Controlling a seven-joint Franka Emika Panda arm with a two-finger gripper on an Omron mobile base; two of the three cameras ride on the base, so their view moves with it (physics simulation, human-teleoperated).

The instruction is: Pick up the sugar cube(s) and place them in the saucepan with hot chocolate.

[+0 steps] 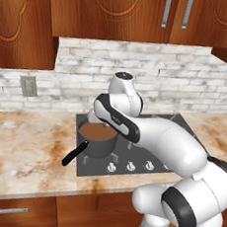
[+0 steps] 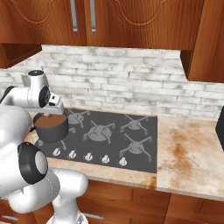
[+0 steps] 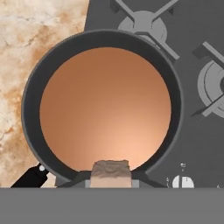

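Note:
The saucepan with hot chocolate (image 3: 30, 109) is seen from straight above in the hand view, a dark grey ring around smooth brown liquid (image 3: 105, 107), its black handle (image 3: 30, 177) at lower left. A pale brownish sugar cube (image 3: 110, 169) sits between the finger tips of my gripper (image 3: 110, 178), which is shut on it and hangs over the pan's near rim. From the base, the saucepan (image 1: 100, 144) (image 2: 51, 129) stands on the front left burner, with my gripper (image 2: 53, 113) just above it.
The pan rests on a dark cooktop (image 2: 131, 144) with a row of knobs (image 2: 89, 156) along its front. Marble counter (image 1: 17, 150) spreads to the left and to the right (image 2: 188, 153). A brick wall with an outlet (image 1: 28, 85) rises behind.

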